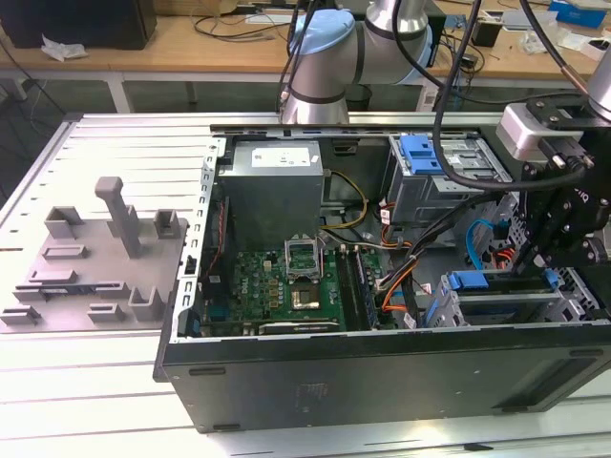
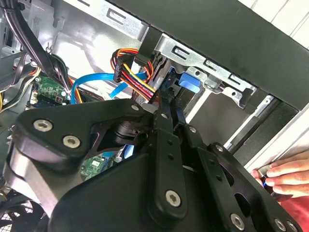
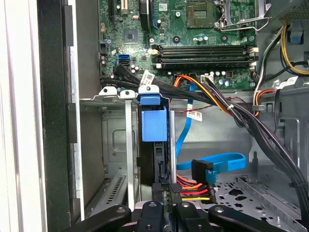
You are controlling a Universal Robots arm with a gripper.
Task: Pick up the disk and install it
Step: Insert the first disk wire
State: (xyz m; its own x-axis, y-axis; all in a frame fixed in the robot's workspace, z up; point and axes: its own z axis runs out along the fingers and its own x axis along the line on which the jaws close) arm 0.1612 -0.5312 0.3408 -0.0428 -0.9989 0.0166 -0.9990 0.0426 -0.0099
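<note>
The disk stands on edge in the drive bay at the front corner of the open computer case, on the exterior view's right. Its blue carrier bracket shows between the bay's metal rails in the first wrist view, and as a blue tab in the second wrist view. My gripper reaches down into the bay at the disk's outer end. Its black fingers lie close together on the disk's thin edge, and the tips meet just short of the blue tab.
Orange, red and blue cables run right beside the bay. The motherboard, a grey power supply box and an upper drive cage fill the case. A grey fixture block sits at the exterior view's left. A person's hand rests outside the case wall.
</note>
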